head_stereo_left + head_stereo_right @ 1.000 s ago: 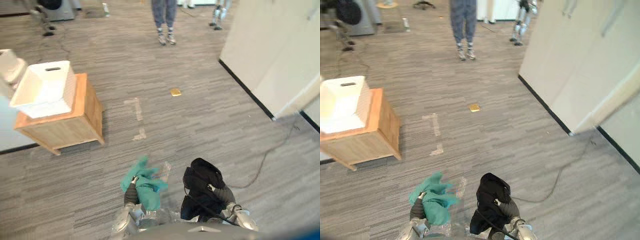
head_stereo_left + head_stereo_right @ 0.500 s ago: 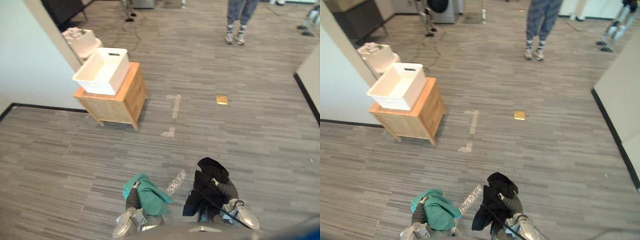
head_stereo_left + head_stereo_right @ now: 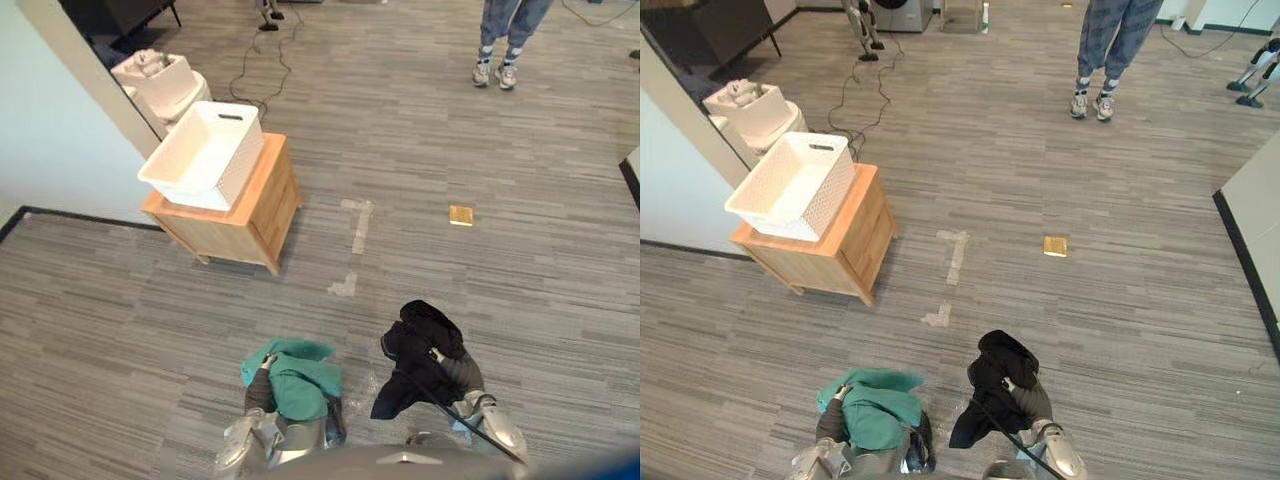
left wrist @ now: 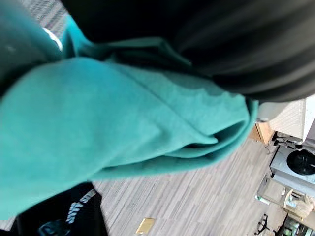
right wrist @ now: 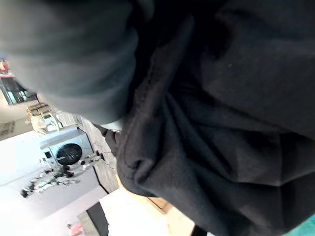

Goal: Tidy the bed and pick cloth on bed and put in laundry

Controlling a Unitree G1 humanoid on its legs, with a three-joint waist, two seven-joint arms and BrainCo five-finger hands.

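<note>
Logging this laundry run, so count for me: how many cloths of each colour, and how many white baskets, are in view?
Teal cloth: 1
Black cloth: 1
White baskets: 2
Total: 4

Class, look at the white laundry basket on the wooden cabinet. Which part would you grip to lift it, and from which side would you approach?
Grip the white laundry basket by the slot handle cut into its short end wall, just under the rim. That end faces away from the robot, so approach from the far side of the wooden cabinet and hook the fingers through the slot. The near end wall probably has a matching slot, but it is hidden.
</note>
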